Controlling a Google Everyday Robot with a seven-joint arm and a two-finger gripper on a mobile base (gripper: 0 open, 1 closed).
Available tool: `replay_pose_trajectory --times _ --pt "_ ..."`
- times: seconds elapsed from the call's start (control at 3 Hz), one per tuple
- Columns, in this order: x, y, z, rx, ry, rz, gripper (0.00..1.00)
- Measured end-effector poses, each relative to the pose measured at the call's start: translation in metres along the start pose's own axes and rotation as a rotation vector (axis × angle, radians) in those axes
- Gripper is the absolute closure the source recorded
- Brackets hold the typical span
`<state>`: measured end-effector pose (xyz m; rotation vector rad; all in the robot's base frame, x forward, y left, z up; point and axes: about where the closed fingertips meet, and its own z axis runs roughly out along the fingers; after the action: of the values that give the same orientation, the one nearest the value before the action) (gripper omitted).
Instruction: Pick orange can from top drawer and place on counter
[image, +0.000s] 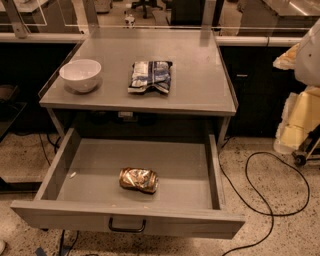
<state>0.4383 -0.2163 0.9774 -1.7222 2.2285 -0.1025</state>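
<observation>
Can (138, 180) lies on its side mid-drawer (200, 222), drawer open. Gripper partly in frame at right edge; open. Risk: dented can may roll or slip; bowl (80, 75), bag (150, 76) crowd tabletop (200, 75).

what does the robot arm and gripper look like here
The gripper is partly in view, open. Its cream-coloured fingers show below a rounded, smooth white shell at the right edge, probably part of the arm. No markings or cables show on it.
</observation>
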Motion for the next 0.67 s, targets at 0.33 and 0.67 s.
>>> replay_pose_trajectory --times 0.33,0.67 --pt "-0.005 0.001 0.001 0.017 -0.002 -0.001 0.0" --pt "-0.034 0.008 0.025 0.033 -0.011 0.033 0.0"
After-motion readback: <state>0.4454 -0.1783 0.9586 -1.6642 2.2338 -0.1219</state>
